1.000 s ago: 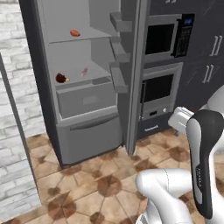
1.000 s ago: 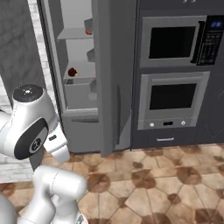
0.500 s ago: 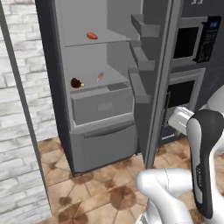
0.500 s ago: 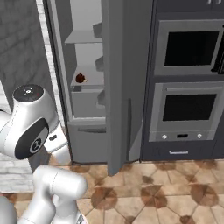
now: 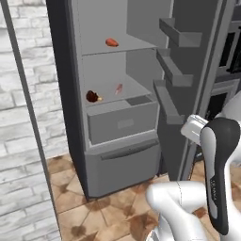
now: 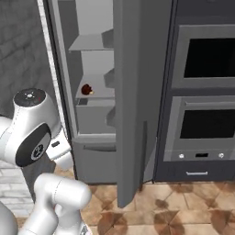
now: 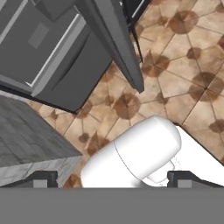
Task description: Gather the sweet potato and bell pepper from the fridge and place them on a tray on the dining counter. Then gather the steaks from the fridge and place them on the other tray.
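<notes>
Grey fridge (image 5: 117, 155) stands open, door edge jutting floorward; pincer (image 7: 111, 177) spread wide, empty.

no readable text, labels or numbers anywhere

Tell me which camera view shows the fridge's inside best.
The left base view: the fridge stands open with both shelves and the drawer visible. The right base view's open door hides much of it; the hand view catches its lower part from above.
</notes>
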